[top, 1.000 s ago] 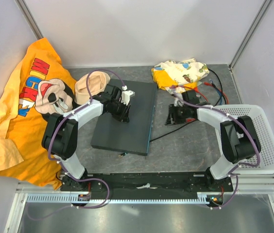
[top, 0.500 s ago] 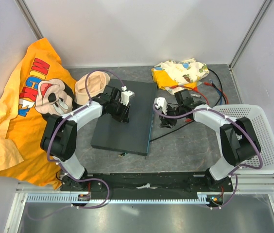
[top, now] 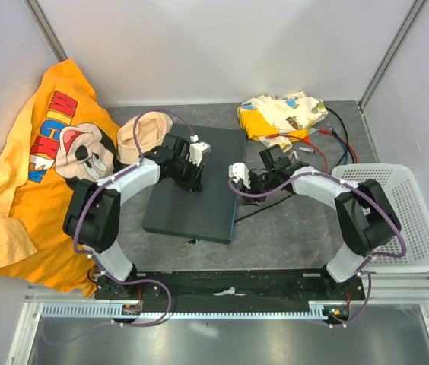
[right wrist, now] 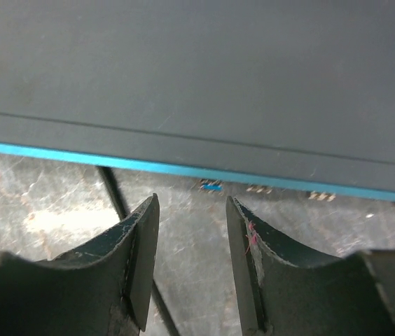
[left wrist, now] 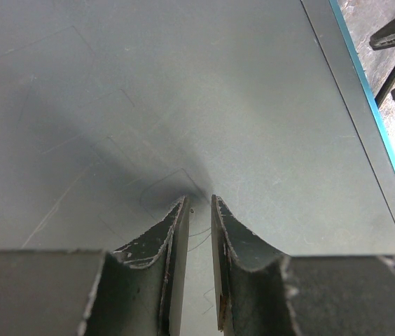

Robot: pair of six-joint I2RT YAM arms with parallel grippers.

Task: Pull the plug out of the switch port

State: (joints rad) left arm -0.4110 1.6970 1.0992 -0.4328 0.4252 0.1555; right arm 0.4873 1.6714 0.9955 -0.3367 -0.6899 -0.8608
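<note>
The switch is a flat dark grey box with a thin teal edge on its right side. A black cable runs from that edge, near its front end, across the table to the right. The plug itself does not show clearly. My left gripper is nearly shut and empty, its tips resting on the switch's top. My right gripper is open and empty, just short of the teal edge. The cable passes beside its left finger.
A white mesh basket stands at the right. A yellow shirt lies at the left with a beige cap beside it. A patterned cloth and loose coloured wires lie at the back right. A small dark piece lies in front of the switch.
My right gripper has swung left across the table to the switch's teal edge. The left gripper and the switch have not moved.
</note>
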